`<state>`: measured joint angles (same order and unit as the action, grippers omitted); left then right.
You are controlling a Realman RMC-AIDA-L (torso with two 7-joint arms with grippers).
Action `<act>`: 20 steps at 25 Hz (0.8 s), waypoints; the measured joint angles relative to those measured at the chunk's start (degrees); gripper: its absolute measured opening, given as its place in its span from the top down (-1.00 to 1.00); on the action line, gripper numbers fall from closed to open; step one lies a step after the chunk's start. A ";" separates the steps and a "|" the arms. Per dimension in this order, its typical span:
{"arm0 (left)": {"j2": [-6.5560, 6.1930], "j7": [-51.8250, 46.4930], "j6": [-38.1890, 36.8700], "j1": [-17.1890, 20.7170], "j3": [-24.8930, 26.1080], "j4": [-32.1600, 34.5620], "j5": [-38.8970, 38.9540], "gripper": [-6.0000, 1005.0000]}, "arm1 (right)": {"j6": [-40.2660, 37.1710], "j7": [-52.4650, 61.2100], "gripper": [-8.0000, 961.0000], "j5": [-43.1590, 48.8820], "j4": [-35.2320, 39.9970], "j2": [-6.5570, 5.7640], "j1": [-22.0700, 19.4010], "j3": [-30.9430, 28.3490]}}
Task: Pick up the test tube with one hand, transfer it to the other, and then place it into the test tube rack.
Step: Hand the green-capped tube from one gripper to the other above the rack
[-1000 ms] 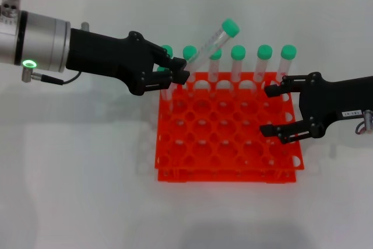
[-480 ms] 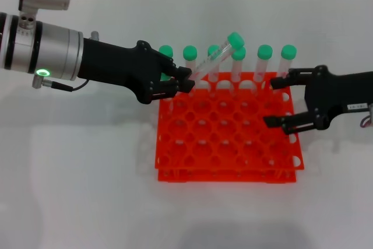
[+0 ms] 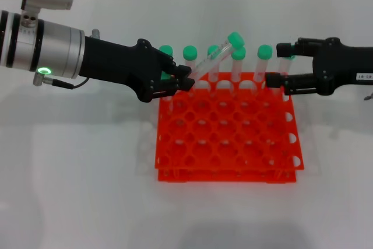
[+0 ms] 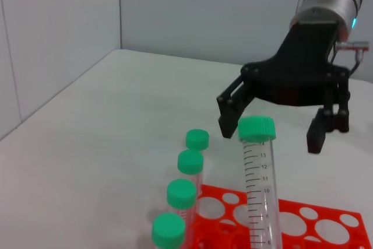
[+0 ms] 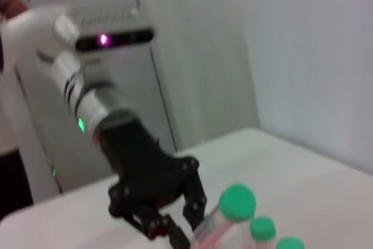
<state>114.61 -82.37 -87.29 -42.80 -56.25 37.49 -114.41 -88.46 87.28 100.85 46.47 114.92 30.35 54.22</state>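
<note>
Left gripper (image 3: 185, 80) pinches the lower end of the test tube (image 3: 217, 56), holding it tilted, cap toward the right, above the far edge of the test tube rack (image 3: 227, 135). Right gripper (image 3: 278, 63), fingers spread, hovers at the rack's far right corner by the standing tubes (image 3: 263, 62).

The left arm (image 3: 41, 48) is a silver cylinder ringed by black bands, with a glowing green light and a thin black cable beneath. Its matte black left gripper (image 3: 185, 77) has jointed two-finger linkages. The black right gripper (image 3: 278, 63) carries a small white label.
</note>
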 joint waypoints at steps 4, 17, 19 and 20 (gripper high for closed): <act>0.16 0.28 0.24 -0.01 0.00 0.13 -0.32 0.65 | 0.09 -1.77 -0.75 -5.18 -4.76 0.25 0.23 -0.02; 1.04 2.92 1.67 -0.13 -0.16 0.30 -0.47 0.66 | 1.02 -15.86 -0.75 -20.66 -22.65 0.83 2.49 0.50; 1.28 3.21 1.59 -0.22 -0.17 0.40 -0.47 0.66 | 0.83 -17.65 -0.75 -22.39 -24.42 0.95 2.50 0.57; 1.33 3.25 1.60 -0.29 -0.18 0.45 -0.47 0.66 | 0.56 -18.22 -0.75 -23.00 -25.18 1.00 2.52 0.59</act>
<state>115.94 -79.13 -85.69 -43.09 -56.43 37.94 -114.88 -87.89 69.07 77.85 21.29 115.91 32.87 54.81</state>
